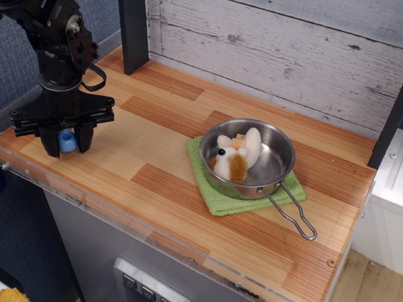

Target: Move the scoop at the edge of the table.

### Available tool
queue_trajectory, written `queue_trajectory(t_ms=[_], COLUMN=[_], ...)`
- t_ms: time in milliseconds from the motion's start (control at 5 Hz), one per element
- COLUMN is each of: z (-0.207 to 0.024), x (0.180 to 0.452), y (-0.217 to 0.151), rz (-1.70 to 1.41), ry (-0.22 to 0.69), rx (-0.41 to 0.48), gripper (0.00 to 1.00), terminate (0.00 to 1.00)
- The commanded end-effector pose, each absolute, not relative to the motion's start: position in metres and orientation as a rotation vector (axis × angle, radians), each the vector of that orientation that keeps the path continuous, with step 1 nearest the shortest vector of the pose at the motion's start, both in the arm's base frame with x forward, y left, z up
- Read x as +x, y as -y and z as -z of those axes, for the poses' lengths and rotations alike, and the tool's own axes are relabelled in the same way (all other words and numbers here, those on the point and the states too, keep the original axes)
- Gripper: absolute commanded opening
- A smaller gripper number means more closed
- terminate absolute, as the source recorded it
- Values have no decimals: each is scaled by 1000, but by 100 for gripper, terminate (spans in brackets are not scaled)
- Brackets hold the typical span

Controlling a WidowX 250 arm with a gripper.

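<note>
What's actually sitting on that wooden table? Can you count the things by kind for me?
Steel pans with a wire handle: 1
Green cloth squares: 1
White and brown plush toys, in the pan: 1
Small scoops with a light-blue handle, between the black gripper's fingers: 1
Total: 4
</note>
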State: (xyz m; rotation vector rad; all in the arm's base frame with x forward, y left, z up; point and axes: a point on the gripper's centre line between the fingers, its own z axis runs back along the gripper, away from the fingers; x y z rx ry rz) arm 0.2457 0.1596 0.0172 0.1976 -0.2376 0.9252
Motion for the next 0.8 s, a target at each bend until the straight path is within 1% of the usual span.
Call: queue_trajectory(t_ms=[0,200,400,600], z=[-15,-12,-14,-16], x=[242,241,240,239], y=[-148,-147,-149,-150], rz=[-958,-969,-973,-979], ry=[302,289,276,278], rx=[124,71,89,88], gripper=[0,100,100,100], terminate=[0,0,0,0])
